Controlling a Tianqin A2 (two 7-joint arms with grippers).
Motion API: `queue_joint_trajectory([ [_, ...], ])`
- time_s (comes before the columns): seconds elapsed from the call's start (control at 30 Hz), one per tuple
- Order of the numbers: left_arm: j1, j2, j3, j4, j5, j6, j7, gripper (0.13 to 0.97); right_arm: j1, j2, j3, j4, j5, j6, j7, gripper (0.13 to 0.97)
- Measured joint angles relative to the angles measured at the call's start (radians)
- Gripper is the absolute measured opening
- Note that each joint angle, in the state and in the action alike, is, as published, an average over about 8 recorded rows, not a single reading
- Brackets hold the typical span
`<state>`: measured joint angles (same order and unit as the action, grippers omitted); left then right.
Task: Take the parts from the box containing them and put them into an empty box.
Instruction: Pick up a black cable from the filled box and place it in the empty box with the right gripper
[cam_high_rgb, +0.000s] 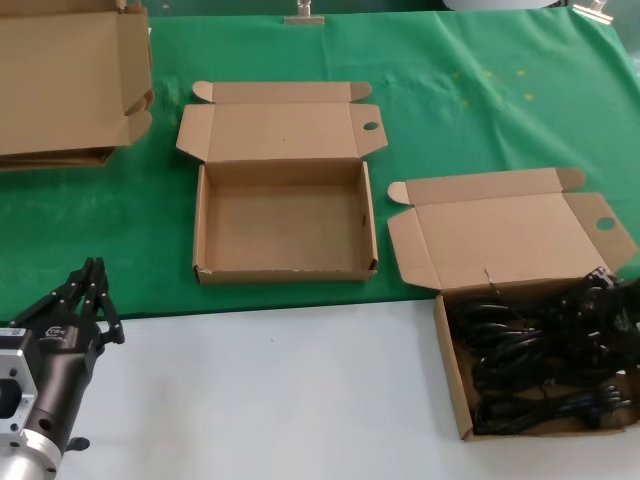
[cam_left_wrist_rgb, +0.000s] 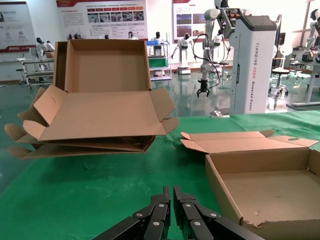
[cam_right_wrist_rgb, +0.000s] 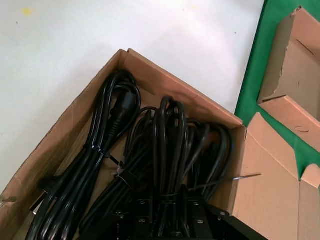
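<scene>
- Green cloth (cam_high_rgb: 470, 110) carries the empty box (cam_high_rgb: 285, 225), lid hinged back.
- Cable bundles (cam_high_rgb: 545, 350) lie left-to-right in the full box (cam_high_rgb: 452, 370) on white tabletop (cam_high_rgb: 280, 390).
- Left gripper (cam_high_rgb: 92, 290) idle, fingers pressed together.
- Right gripper (cam_right_wrist_rgb: 165, 217) hovers above the bundles; its jaws I cannot tell.

I work in a robotics showroom. Behind my bench stand display posters (cam_left_wrist_rgb: 102, 17), humanoid robots (cam_left_wrist_rgb: 184, 47), and a white robot tower (cam_left_wrist_rgb: 252, 60).

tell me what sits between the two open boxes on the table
Nothing: in the head view only bare green cloth and white tabletop separate the empty box from the box of cable bundles.
</scene>
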<state>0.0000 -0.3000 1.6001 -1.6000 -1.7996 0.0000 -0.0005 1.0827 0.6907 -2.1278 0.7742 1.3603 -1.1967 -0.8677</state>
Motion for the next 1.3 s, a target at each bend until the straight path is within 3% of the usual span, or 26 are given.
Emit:
queue_joint_trajectory([
  [0.4,0.000,0.000,0.000,0.000,0.000,0.000,0.000,0.172,0.012,0.014,0.018,0.042,0.016,-0.019,0.064,0.247],
  [0.8,0.000,0.000,0.000,0.000,0.000,0.000,0.000,0.172,0.082,0.029,0.035,0.152,0.029,-0.104,0.331,0.246],
  [1.03,0.000,0.000,0.000,0.000,0.000,0.000,0.000,0.172,0.132,-0.031,0.020,0.161,0.013,-0.108,0.471,0.245],
  [1.3,0.000,0.000,0.000,0.000,0.000,0.000,0.000,0.172,0.184,-0.157,-0.022,0.113,-0.035,-0.043,0.526,0.245],
])
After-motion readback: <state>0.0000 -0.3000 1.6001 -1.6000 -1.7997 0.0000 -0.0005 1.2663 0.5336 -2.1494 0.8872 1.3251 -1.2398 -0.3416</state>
